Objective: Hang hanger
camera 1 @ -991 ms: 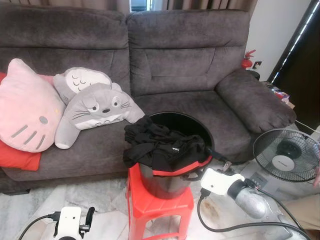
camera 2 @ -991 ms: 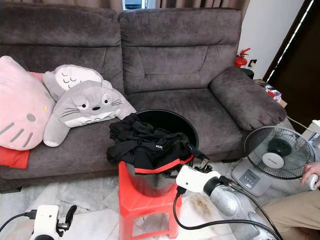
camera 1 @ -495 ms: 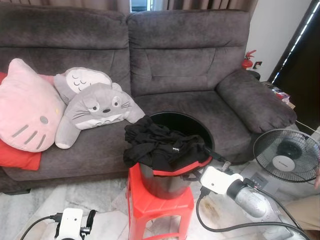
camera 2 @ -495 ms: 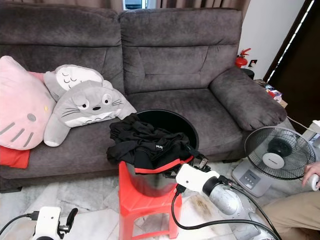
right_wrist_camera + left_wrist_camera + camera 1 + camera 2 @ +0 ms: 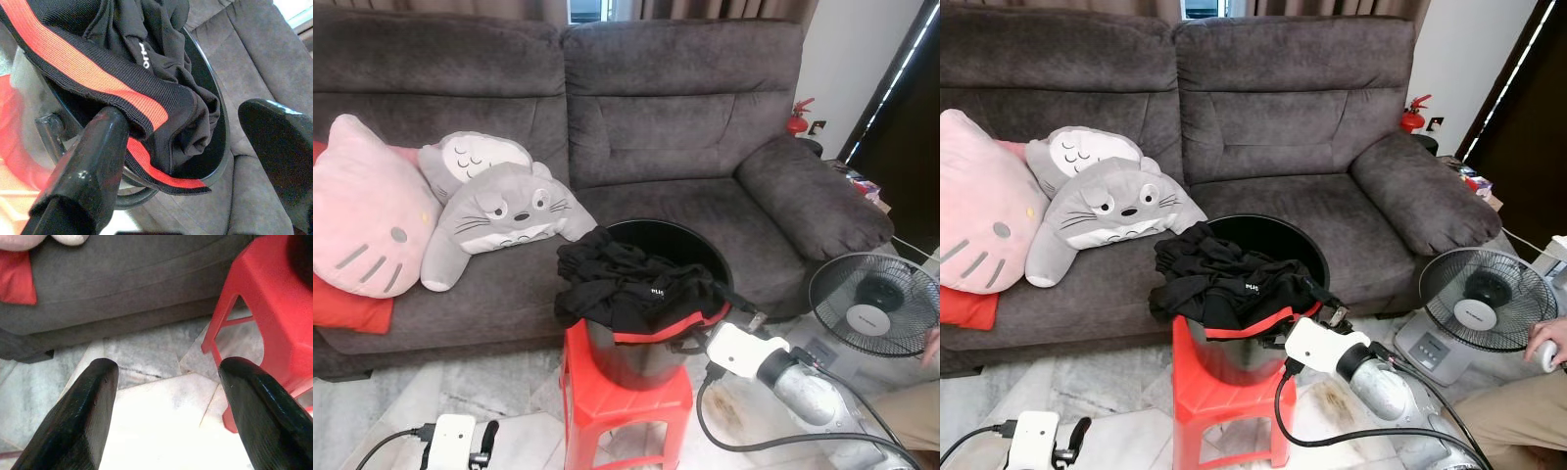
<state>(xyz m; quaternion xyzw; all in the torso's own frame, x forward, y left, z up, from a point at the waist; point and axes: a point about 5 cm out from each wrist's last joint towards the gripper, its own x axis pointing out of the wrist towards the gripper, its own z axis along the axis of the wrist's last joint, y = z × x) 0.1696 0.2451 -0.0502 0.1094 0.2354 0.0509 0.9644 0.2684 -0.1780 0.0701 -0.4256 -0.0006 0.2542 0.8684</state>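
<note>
Right now our right hand (image 5: 181,161) sits at the rim of the black bucket (image 5: 1268,235), fingers spread wide, one finger (image 5: 93,161) touching the hem of the black garment (image 5: 626,289) and the other out over the sofa side. We cannot make out any hanger; what we have is that garment, a crumpled black knit with an orange-red band along its edge and small white lettering, heaped over the near rim of the bucket and spilling to the left. The bucket stands on a red plastic stool (image 5: 626,406) on the pale marble floor (image 5: 156,426). Our left hand (image 5: 161,401) hangs in the air well above the floor beside the stool, fingers apart, holding nothing. Behind sits the grey sofa (image 5: 685,127) with a pink cat cushion (image 5: 367,211) and two grey plush toys (image 5: 499,211). A standing fan (image 5: 873,304) is at the right, a person's hand (image 5: 1545,348) beside it.
</note>
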